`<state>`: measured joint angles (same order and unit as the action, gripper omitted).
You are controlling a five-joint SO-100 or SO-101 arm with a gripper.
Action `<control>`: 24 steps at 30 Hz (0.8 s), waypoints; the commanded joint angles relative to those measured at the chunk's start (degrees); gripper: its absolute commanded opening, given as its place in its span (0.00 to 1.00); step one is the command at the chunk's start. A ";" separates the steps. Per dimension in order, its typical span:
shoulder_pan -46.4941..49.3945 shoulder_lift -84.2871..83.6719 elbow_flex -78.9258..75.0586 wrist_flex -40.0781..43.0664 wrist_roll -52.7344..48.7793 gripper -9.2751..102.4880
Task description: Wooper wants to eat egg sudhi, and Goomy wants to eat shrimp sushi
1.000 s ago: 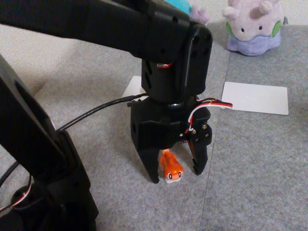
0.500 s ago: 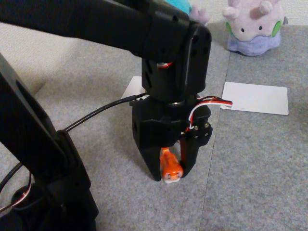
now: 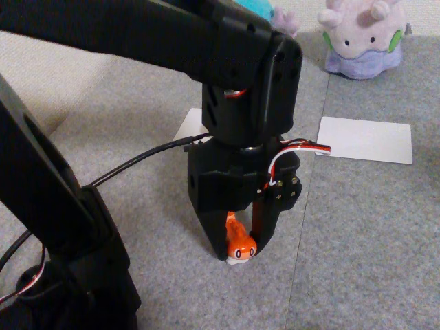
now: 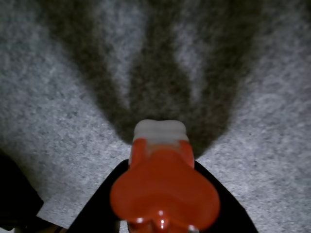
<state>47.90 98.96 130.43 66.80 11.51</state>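
**Orange fish clamped, plush still far off**

Between the jaws of the gripper sits the orange fish toy, pinched from both sides low near the fingertips, its face toward the fixed camera and its white underside at or just above the grey carpet. The jaws stand narrow, closed against the toy's flanks with no gap visible on either side.

Well beyond the jaws, up and to the right in the fixed view, sits the lavender plush; a white card lies on the carpet between it and the gripper. A bit of blue plush peeks over the arm at the top edge, with a second white card partly hidden behind the wrist.

The risk, as I judge it, lies in the hold. The toy looks smooth and rounded, and it is caught close to the tips, so it may squirt out or rotate when lifted, most likely if the lift is quick or the squeeze slackens. A drop on the way would leave it short of the lavender plush.

From the wrist camera the orange fish toy is seen from above, its rounded orange back nearest the lens and its white end pointing ahead over the carpet, the dark fingers flanking it and long shadows ahead. That view confirms the toy is centred between the jaws. The fixed view adds the destination and the height.
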 commanded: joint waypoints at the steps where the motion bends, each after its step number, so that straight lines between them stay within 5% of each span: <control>1: -0.26 2.11 -0.79 0.53 1.49 0.12; 9: -6.24 16.70 -0.88 4.48 8.79 0.12; 24: -20.13 27.25 -7.47 3.96 37.44 0.12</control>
<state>28.92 124.54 127.62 71.46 44.47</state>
